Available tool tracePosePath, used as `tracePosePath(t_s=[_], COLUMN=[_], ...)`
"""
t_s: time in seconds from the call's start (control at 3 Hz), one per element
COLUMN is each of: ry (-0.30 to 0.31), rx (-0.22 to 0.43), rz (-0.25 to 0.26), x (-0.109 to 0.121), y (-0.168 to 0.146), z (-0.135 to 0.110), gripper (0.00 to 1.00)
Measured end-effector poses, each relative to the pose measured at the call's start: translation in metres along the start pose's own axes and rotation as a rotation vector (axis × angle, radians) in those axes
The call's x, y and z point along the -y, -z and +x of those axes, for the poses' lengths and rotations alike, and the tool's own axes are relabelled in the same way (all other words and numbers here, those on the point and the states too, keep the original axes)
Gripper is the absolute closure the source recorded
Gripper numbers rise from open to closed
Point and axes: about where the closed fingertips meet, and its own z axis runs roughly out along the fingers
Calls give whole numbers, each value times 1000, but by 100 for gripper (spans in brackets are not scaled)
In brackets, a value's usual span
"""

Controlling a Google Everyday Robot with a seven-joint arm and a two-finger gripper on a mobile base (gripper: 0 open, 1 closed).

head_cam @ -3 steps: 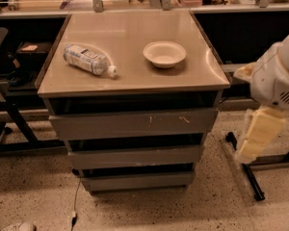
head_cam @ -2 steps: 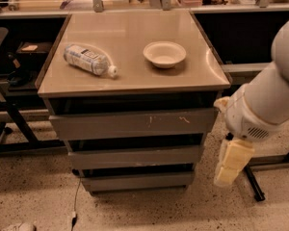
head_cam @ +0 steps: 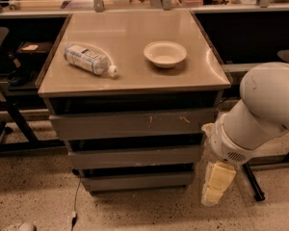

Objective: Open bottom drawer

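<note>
The bottom drawer (head_cam: 138, 181) is the lowest and smallest of three grey drawer fronts in the cabinet, and it sits pushed in. Above it are the mid-sized drawer (head_cam: 135, 157) and the tallest drawer (head_cam: 132, 124), which has pale scratches. My gripper (head_cam: 216, 186) is cream-coloured and hangs down from the white arm (head_cam: 260, 114). It is just right of the cabinet's lower right corner, level with the bottom drawer, and not touching it.
On the cabinet top (head_cam: 130, 76) lie a plastic bottle (head_cam: 90, 59) on its side and a white bowl (head_cam: 164, 54). A black chair base (head_cam: 5, 129) stands at the left, a black stand leg (head_cam: 253, 182) at the right. A cable (head_cam: 75, 201) runs along the speckled floor.
My arm has swung left and down toward the cabinet. The gripper has moved from right of the drawers to beside the lower right corner. The drawers have not moved.
</note>
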Motion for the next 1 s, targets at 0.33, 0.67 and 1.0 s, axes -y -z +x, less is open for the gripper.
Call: tracePosePath(t_s=[0.33, 0.67, 1.0], ry=[-5, -22, -45], rx=[7, 10, 17], rz=[-18, -69, -89], x=[-5, -13, -11], y=[-9, -64, -132], z=[1, 6, 11], gripper=[0, 0, 0])
